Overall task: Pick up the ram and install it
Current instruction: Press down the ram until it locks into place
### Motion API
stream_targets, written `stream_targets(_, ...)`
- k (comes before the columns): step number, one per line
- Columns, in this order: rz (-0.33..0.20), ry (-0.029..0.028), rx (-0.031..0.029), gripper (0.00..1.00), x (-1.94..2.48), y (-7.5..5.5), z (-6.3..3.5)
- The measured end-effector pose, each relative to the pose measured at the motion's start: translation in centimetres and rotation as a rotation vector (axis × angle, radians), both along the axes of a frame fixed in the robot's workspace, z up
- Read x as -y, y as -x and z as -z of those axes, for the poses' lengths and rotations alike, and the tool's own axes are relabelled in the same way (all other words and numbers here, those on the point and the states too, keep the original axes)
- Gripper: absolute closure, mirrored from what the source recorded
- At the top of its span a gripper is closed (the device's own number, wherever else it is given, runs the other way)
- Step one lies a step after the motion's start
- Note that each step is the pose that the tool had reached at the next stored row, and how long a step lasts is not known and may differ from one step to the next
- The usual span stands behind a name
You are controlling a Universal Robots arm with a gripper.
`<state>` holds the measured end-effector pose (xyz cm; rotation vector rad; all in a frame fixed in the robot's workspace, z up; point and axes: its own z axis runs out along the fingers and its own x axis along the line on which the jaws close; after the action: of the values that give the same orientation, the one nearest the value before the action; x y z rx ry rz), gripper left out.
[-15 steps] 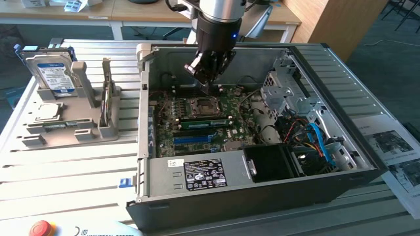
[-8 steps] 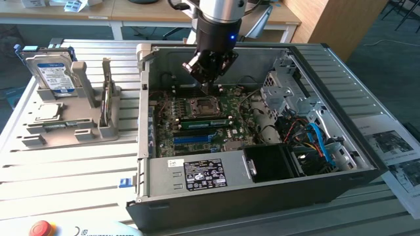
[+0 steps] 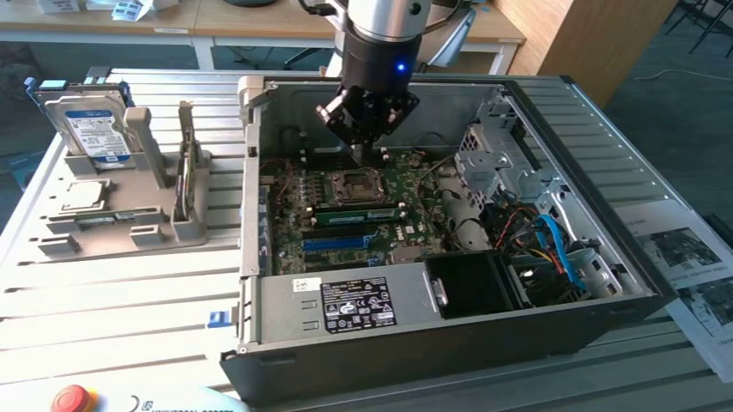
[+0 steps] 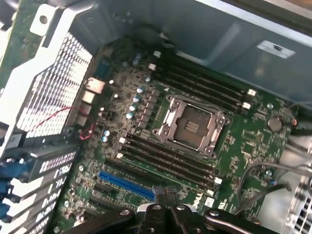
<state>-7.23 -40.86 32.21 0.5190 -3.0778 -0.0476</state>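
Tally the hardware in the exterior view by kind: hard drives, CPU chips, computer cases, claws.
Boxy silver hard drive with blue-white label: 1
Small square silver CPU chip: 1
Open black computer case: 1
Black claw: 1
Total: 4

Arm: silver-grey cylindrical wrist section on top, black cylindrical housing under it with one small blue LED lit on the side. Claw [image 3: 362,154]: black, linkage-type, angular links tapering to two narrow dark fingers [image 4: 163,195]. In the wrist view, black link bars with round silver screw heads and a pale centre piece.
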Motion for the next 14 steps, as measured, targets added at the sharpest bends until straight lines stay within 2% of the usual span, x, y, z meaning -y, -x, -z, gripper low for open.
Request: stream_targets(14, 0.252, -0.0001, 0.0011, 0.9, 0.0, 0.0, 0.16)
